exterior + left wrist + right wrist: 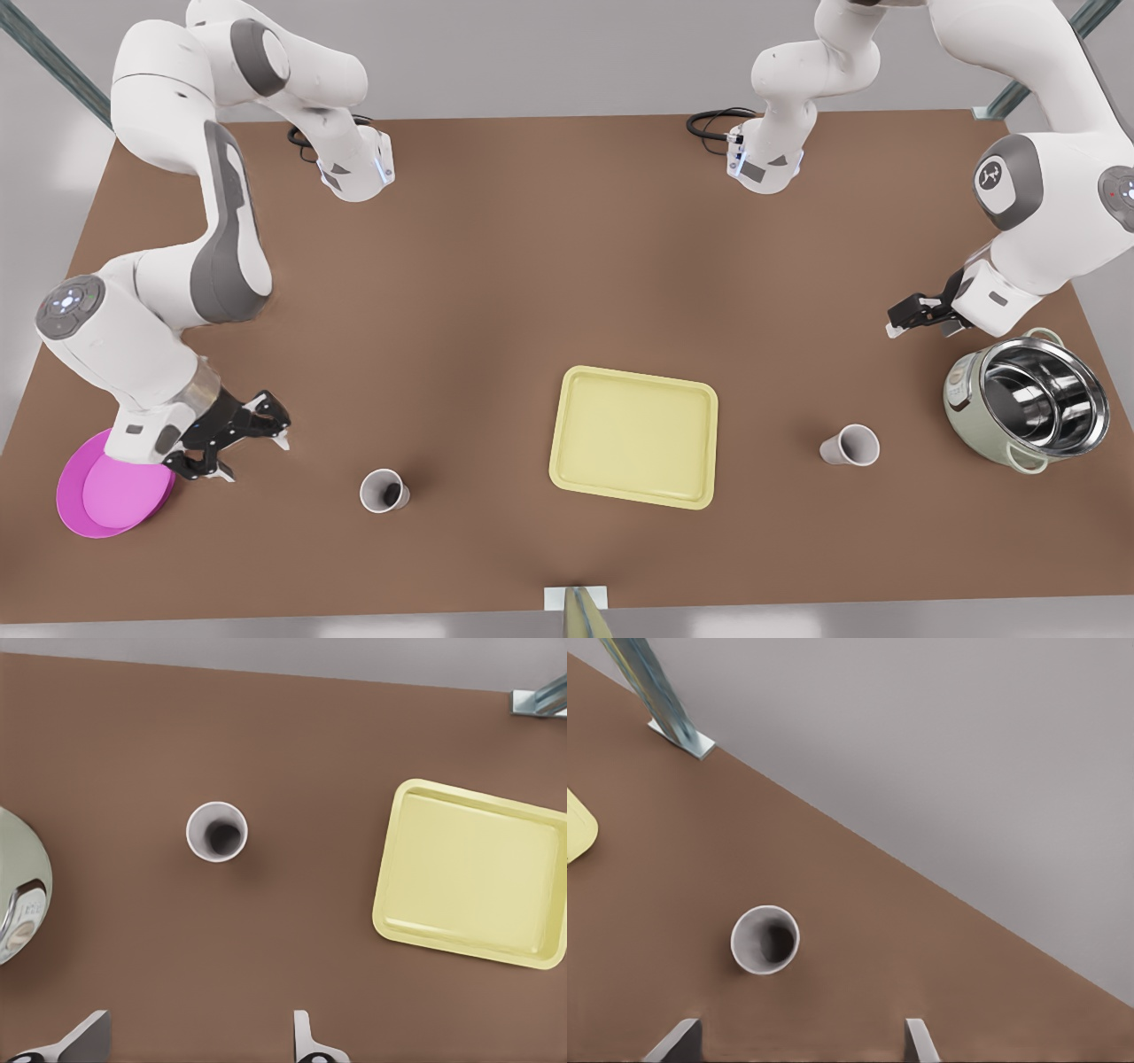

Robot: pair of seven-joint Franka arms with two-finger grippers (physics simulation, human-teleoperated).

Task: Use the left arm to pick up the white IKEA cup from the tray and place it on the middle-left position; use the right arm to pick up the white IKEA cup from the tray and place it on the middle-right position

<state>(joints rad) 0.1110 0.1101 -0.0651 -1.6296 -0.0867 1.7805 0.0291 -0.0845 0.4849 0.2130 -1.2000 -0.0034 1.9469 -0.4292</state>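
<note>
Front view first: the tray (pixel 633 436) sits low in the middle of the table (pixel 496 266). You've got one white cup on each side of it, both upright on bare brown tabletop and well apart from the tray. The pot-side cup (pixel 849 445) stands between the tray and the steel pot (pixel 1028 399) on the front view's right. The dish-side cup (pixel 384 490) is on the front view's left, near the magenta dish (pixel 111 492). Your left gripper (pixel 912 317) hangs beside the pot, above and apart from its cup. Your right gripper (pixel 239 443) is at the dish's edge, fingers apart, not touching anything.

Left wrist view: you're looking down at the pot-side cup (pixel 216 832), with the tray (pixel 469 873) off to one side and the pot (pixel 18 886) to the other. The left gripper (pixel 195 1045) has its fingers spread wide, nothing between them.

Right wrist view: the dish-side cup (pixel 765 940) stands near the table edge. The right gripper (pixel 797 1043) has its fingers apart, clear of the cup.
</note>
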